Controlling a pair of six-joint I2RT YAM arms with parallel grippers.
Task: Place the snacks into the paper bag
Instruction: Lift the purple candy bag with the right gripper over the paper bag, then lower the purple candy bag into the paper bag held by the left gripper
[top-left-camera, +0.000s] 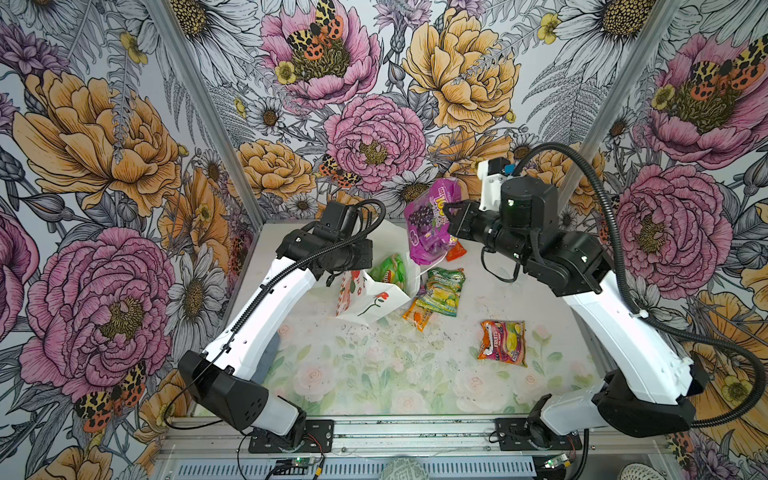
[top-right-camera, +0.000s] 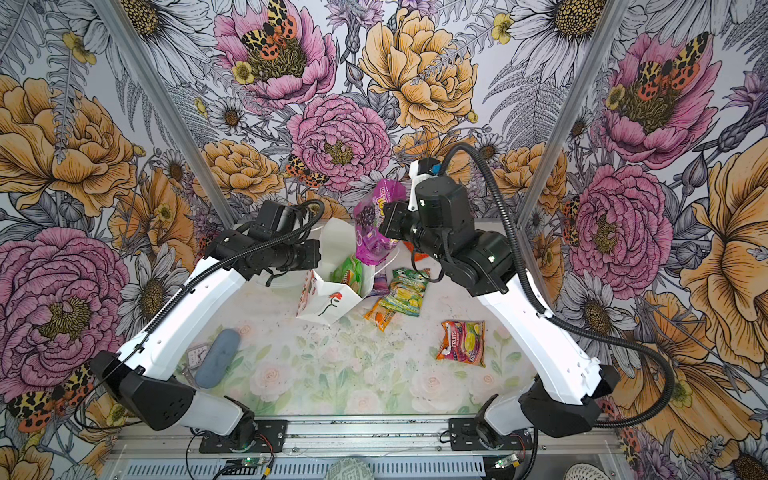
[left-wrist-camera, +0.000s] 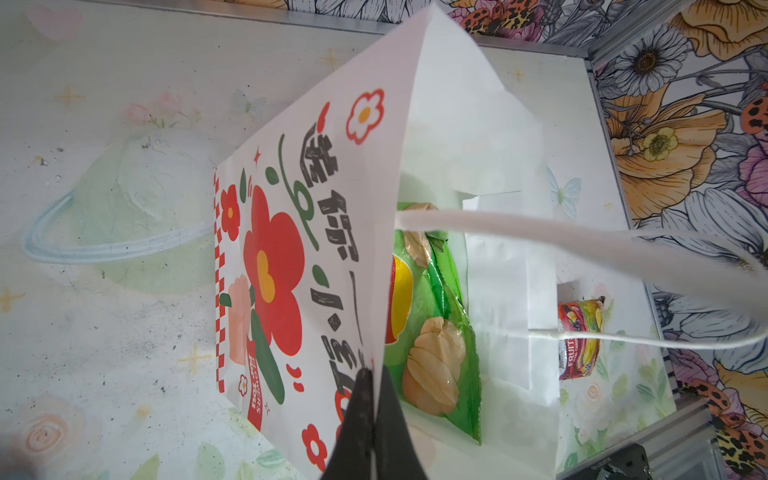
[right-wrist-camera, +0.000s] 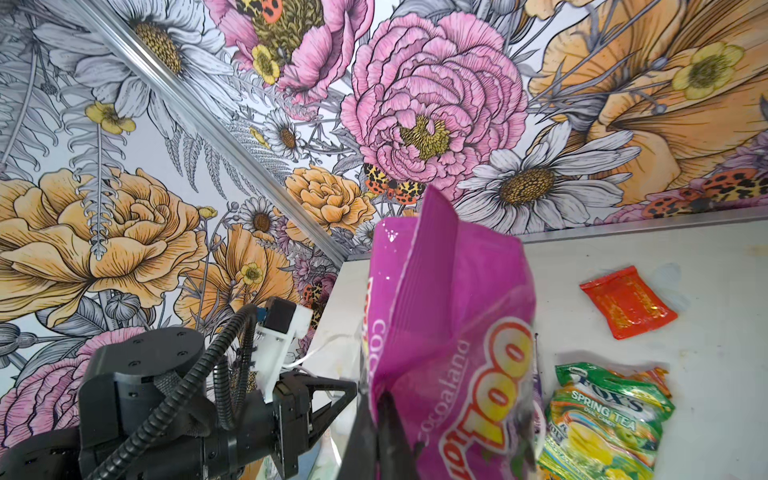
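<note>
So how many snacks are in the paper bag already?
1: the green chip bag sits inside the paper bag, by its flower-printed wall. More could be hidden underneath.

The left gripper (left-wrist-camera: 374, 376) is cut off by the frame edge in its wrist view and hidden under its own wrist in both top views; the paper bag (top-left-camera: 374, 297) wall covers most of the green chip bag (top-left-camera: 390, 269); the small orange packet (top-left-camera: 417, 314) lies half under the green-yellow packet (top-left-camera: 442, 291); the purple grape pouch (top-left-camera: 428, 224) hides part of the red packet (top-left-camera: 457, 250) in the top left view; a grey-blue oblong thing (top-right-camera: 218, 357) runs under the left arm (top-right-camera: 166, 328); the right gripper (right-wrist-camera: 378, 411) is a dark blur at the frame edge.
</note>
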